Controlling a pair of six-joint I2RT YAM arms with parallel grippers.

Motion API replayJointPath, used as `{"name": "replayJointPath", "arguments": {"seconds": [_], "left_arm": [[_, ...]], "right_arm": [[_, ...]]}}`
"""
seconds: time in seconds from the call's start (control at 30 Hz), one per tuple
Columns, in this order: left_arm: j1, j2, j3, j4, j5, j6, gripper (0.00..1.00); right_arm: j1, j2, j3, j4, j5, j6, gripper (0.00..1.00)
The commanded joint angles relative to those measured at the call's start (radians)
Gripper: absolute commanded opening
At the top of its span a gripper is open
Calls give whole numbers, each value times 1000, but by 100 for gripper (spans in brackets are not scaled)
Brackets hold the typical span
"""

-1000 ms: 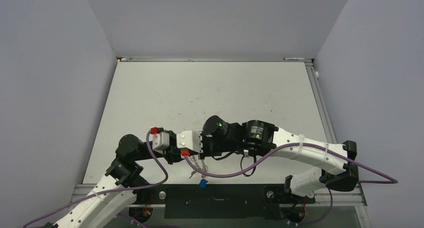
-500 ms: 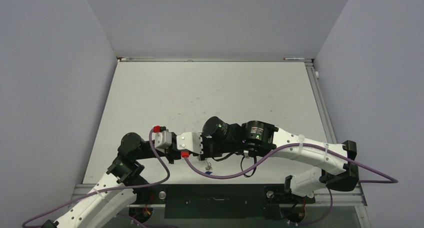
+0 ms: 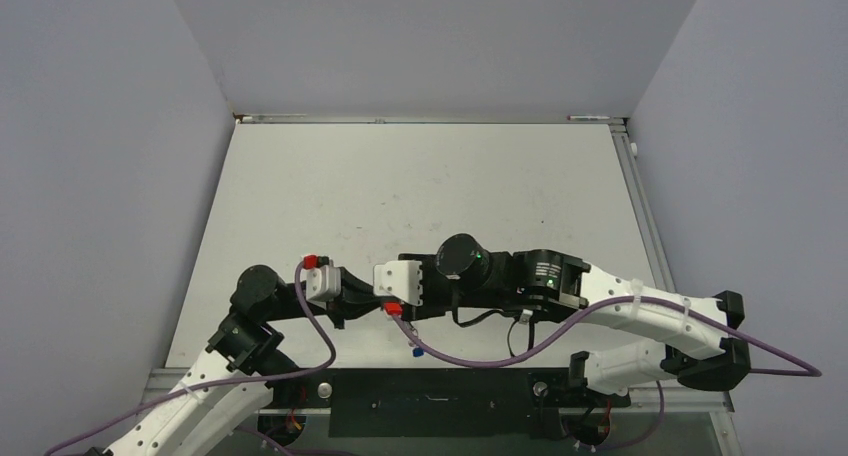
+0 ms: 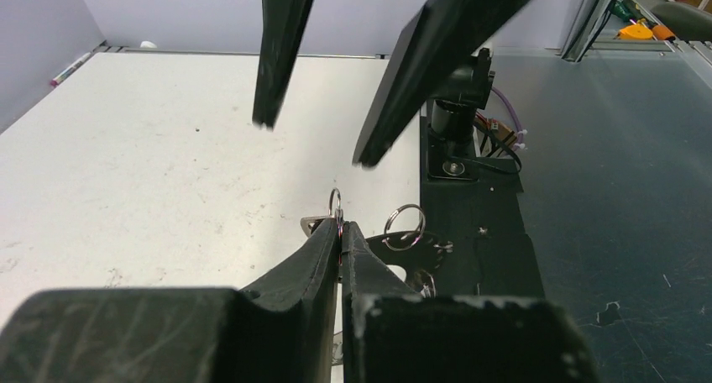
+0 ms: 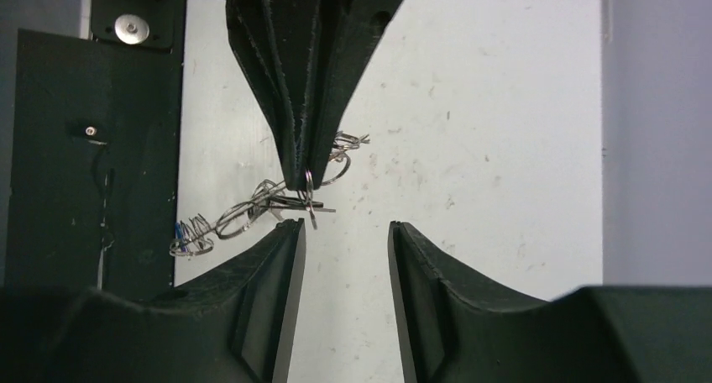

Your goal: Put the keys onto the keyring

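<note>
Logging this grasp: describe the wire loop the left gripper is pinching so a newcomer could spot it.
Go to the table's near edge, where white top meets black base plate. There the left gripper is shut on one small wire loop of the keyring. It pokes upright from the fingertips; the neighbouring loop stands untouched.

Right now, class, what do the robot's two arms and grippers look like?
The left arm and right arm have white shells with black joints. A purple cable runs along each, from a red plug. The left gripper and right gripper have black, wedge-shaped fingers tapering to thin tips.
</note>
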Motion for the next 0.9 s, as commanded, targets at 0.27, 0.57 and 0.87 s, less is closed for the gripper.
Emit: {"name": "replayJointPath", "arguments": {"seconds": [0.27, 0.57, 0.87], "left_arm": [[29, -82, 32, 96, -20, -9, 0], [40, -148, -4, 205, -13, -62, 0], [50, -202, -57, 345, -2, -125, 0]], "right_arm": [[6, -246, -148, 308, -42, -23, 43], [3, -213, -169, 334, -98, -30, 41], [2, -197, -172, 375, -168, -36, 38]]}}
